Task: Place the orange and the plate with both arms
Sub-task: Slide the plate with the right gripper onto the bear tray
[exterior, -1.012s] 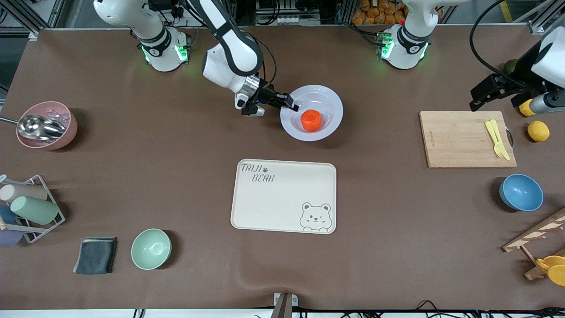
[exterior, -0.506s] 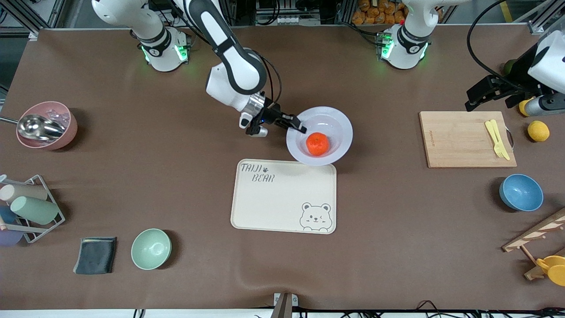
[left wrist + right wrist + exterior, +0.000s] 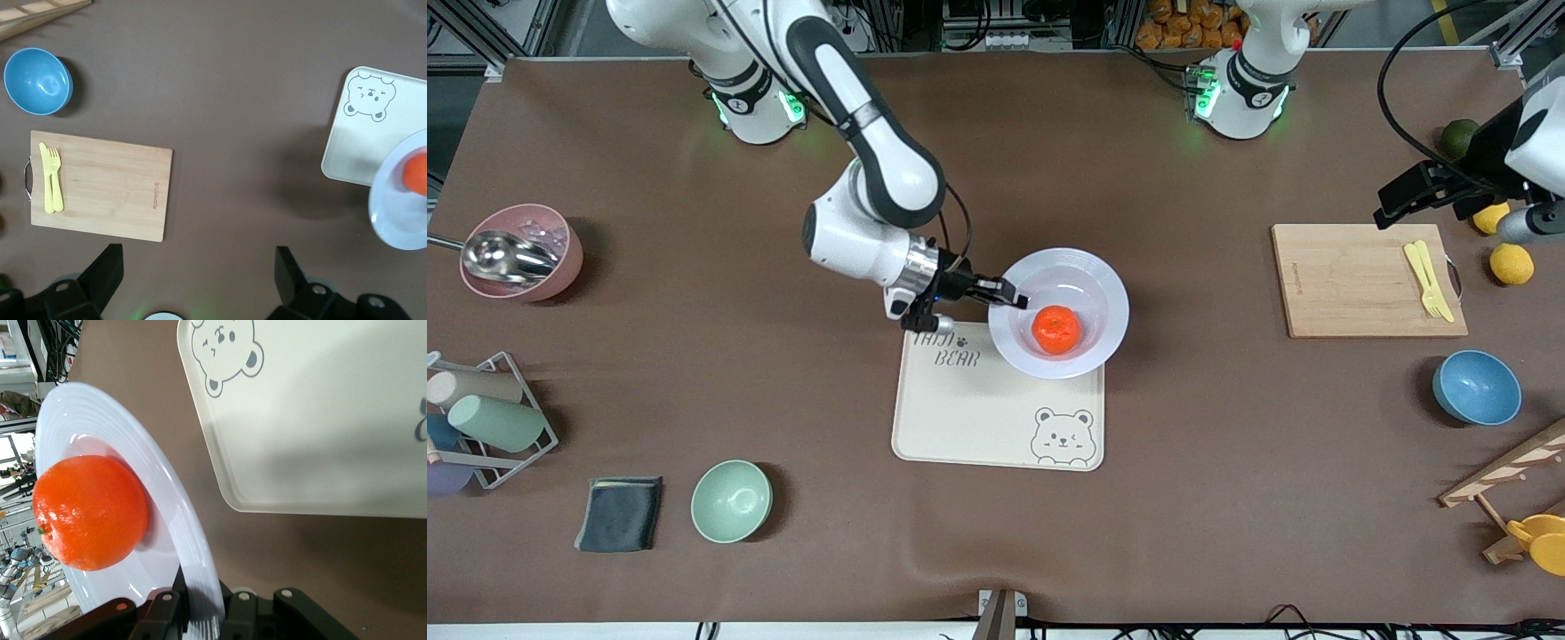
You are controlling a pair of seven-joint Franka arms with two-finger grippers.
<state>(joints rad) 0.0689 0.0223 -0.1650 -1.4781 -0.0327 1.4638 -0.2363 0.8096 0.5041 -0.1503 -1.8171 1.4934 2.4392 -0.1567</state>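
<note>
Orange (image 3: pixel 1056 329) (glossy) in ridged plate (image 3: pixel 1107 293) | right pincer (image 3: pixel 1015 298) pinching rim | left pincer (image 3: pixel 198 280) spread

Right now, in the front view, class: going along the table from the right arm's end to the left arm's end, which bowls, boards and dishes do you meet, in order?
Pink bowl → mint-green bowl → plate carrying the orange → wooden cutting board → blue bowl.

We see a brown-covered desk (image 3: pixel 1209 498). Resting directly on it: a cream bear tray (image 3: pixel 978 418) mid-desk; a wooden cutting board (image 3: pixel 1352 284), a blue bowl (image 3: pixel 1477 388) and lemons (image 3: pixel 1512 264) toward the left arm's end; a pink bowl (image 3: pixel 560 267), a wire cup rack (image 3: pixel 516 427), a dark cloth (image 3: pixel 619 514) and a mint-green bowl (image 3: pixel 731 501) toward the right arm's end.
</note>
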